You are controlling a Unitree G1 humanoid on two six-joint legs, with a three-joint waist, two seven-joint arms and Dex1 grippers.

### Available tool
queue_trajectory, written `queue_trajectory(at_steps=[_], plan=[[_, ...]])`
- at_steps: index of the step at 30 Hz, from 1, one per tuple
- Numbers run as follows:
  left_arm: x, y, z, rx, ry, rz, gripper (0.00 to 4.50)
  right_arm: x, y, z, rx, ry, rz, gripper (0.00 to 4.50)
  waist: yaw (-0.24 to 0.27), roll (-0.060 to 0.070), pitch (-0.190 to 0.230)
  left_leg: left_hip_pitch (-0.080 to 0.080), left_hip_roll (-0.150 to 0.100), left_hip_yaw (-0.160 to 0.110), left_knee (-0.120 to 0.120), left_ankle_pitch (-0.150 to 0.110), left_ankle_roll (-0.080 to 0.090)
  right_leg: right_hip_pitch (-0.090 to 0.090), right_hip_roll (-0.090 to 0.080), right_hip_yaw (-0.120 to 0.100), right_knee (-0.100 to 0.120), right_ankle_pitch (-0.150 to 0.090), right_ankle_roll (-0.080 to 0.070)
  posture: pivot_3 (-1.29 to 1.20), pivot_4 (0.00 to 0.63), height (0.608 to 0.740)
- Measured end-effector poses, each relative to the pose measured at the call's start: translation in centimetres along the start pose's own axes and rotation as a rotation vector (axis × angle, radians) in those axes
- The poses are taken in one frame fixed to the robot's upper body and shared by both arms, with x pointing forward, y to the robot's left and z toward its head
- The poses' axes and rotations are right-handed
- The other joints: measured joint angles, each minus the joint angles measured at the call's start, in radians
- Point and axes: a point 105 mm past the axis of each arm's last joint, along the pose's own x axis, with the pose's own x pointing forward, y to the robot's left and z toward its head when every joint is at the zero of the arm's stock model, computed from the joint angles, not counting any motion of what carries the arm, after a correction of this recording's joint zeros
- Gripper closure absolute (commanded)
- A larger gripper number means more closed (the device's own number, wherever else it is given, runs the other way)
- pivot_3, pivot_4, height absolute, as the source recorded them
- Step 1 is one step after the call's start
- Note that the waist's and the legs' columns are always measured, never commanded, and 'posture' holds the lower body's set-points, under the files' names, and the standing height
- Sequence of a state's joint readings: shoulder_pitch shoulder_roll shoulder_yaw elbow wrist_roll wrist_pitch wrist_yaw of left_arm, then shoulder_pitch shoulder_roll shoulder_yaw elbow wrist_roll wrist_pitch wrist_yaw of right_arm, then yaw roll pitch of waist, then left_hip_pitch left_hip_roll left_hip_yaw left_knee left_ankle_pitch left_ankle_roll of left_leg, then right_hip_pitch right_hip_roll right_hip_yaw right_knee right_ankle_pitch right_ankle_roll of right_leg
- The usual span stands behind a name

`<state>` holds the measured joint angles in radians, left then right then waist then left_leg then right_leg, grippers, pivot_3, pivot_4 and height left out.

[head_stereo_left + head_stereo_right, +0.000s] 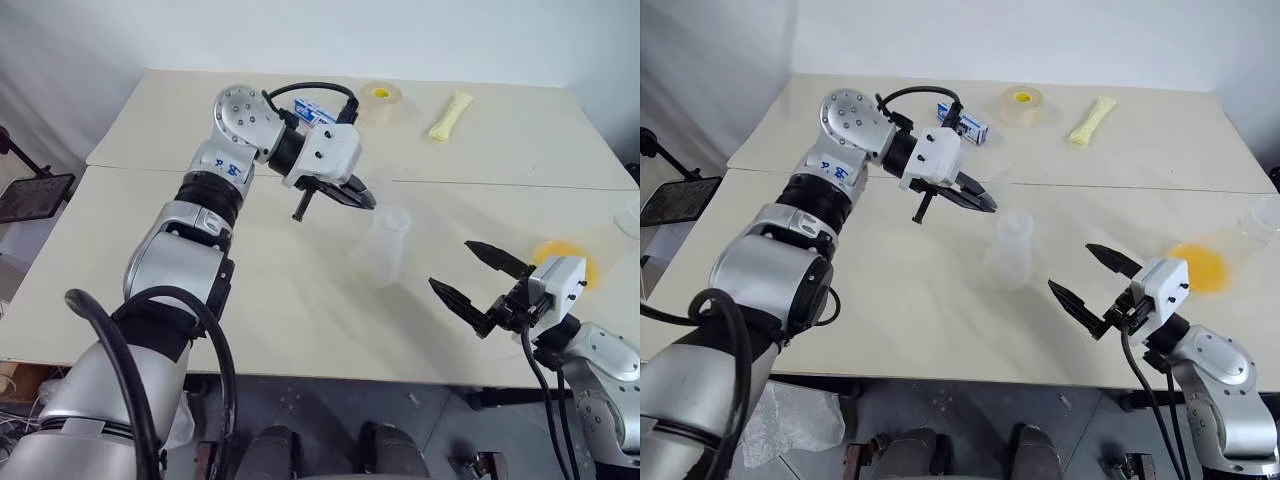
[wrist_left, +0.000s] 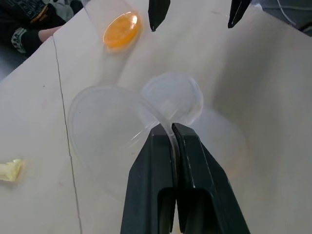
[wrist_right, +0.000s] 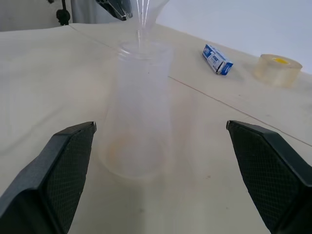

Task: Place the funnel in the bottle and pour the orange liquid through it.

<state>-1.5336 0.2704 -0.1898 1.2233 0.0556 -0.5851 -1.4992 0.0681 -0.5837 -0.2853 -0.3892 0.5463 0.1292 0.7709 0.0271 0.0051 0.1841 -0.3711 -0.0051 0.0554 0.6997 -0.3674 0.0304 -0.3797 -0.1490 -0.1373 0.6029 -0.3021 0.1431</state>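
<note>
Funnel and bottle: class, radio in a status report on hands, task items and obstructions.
Left hand shut on funnel, spout at bottle mouth. Right hand open, empty, beside bottle. Orange liquid waiting. Nothing obstructing.

One bottle [image 1: 1008,252] is counted on the counter [image 1: 890,290], with one clear funnel [image 2: 105,127] held above its mouth. One pool of orange liquid [image 1: 1198,267] is seen. One tape roll [image 1: 1020,104], one pale yellow packet [image 1: 1090,119] and one small blue box [image 1: 964,121] are counted. Two grippers are present, left [image 1: 978,200] and right [image 1: 1092,289].

Funnel [image 2: 109,129] above bottle [image 1: 380,247] mouth
</note>
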Motion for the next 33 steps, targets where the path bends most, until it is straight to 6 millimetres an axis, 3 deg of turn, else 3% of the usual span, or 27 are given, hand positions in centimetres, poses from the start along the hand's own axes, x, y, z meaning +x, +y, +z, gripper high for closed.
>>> queue_trajectory(at_steps=[2, 5, 17, 26, 33], plan=[[0.2, 0.1, 0.1, 0.022, 0.019, -0.016, 4.47, -0.1, 0.1, -0.2, 0.000, 0.006, -0.005, 0.00, 0.000, 0.000, 0.000, 0.000, 0.000, 0.000, 0.000, 0.000, 0.000, 0.000, 0.000, 0.000, 0.000, 0.000, 0.000, 0.00, 0.150, 0.740], [0.7, -0.1, 0.2, 0.042, 0.027, -0.035, 3.83, -0.3, 0.2, -0.3, -0.005, 0.006, -0.008, 0.00, 0.000, 0.000, 0.000, 0.000, 0.000, 0.000, 0.000, 0.000, 0.000, 0.000, 0.000, 0.000, 0.000, 0.000, 0.000, 0.00, 0.150, 0.740], [1.1, 0.4, 0.8, 0.095, 0.051, -0.055, 0.01, -0.4, 0.3, -0.4, -0.023, 0.002, -0.017, 0.00, 0.000, 0.000, 0.000, 0.000, 0.000, 0.000, 0.000, 0.000, 0.000, 0.000, 0.000, 0.000, 0.000, 0.000, 0.000, 0.00, 0.150, 0.740], [0.2, 0.9, 1.0, 0.016, -0.008, 0.004, 0.01, -0.5, 0.1, -0.5, -0.026, 0.008, -0.028, 0.00, -0.001, 0.000, 0.000, 0.000, 0.000, 0.000, 0.000, 0.000, 0.000, 0.000, 0.000, 0.000, 0.000, 0.000, 0.000, 0.00, 0.150, 0.740], [-3.9, 2.0, -0.2, -0.172, -0.112, 0.256, 0.01, -2.4, -0.9, -1.4, -0.008, 0.065, -0.138, 0.00, -0.002, 0.000, 0.000, 0.001, 0.000, 0.000, 0.000, 0.000, 0.000, -0.001, 0.000, 0.000, 0.002, 0.000, 0.000, 0.00, 0.150, 0.740]])
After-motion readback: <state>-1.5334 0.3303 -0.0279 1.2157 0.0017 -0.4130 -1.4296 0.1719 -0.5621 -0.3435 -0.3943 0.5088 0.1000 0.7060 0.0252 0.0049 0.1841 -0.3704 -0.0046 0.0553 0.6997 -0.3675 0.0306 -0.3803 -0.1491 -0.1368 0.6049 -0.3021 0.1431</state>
